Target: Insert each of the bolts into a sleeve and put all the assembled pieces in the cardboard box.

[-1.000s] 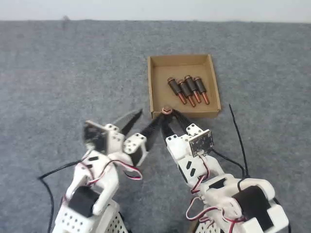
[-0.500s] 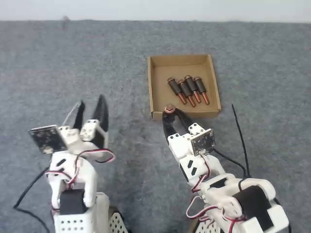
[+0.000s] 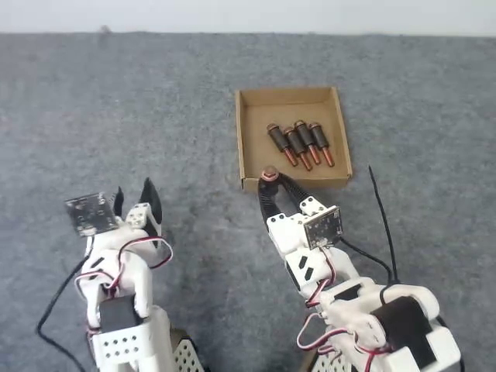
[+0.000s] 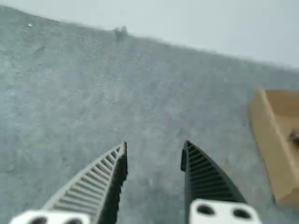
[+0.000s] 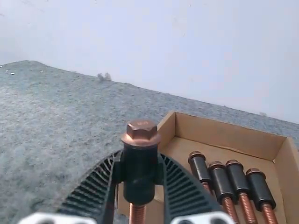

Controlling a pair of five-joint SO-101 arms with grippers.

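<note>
My right gripper (image 3: pixel 270 184) is shut on an upright copper bolt in a black sleeve (image 5: pixel 139 167), held just in front of the near wall of the cardboard box (image 3: pixel 242 144). Its copper head (image 3: pixel 270 174) shows from above at the box's front left corner. Several assembled bolt-and-sleeve pieces (image 3: pixel 299 144) lie side by side inside the box (image 5: pixel 280 156), also seen as a row (image 5: pixel 229 182) in the right wrist view. My left gripper (image 3: pixel 133 200) stands open and empty over bare carpet, well to the left of the box; its fingertips (image 4: pixel 122 154) are apart.
Grey carpet (image 3: pixel 116 101) covers the whole table, with wide free room left of and behind the box. A black cable (image 3: pixel 381 225) rises beside the right arm. The box's corner (image 4: pixel 273 135) appears at the edge of the left wrist view.
The left arm has pulled away from the right gripper, swinging left and back toward its base with its fingers open. The right gripper has kept the assembled piece by the box front.
</note>
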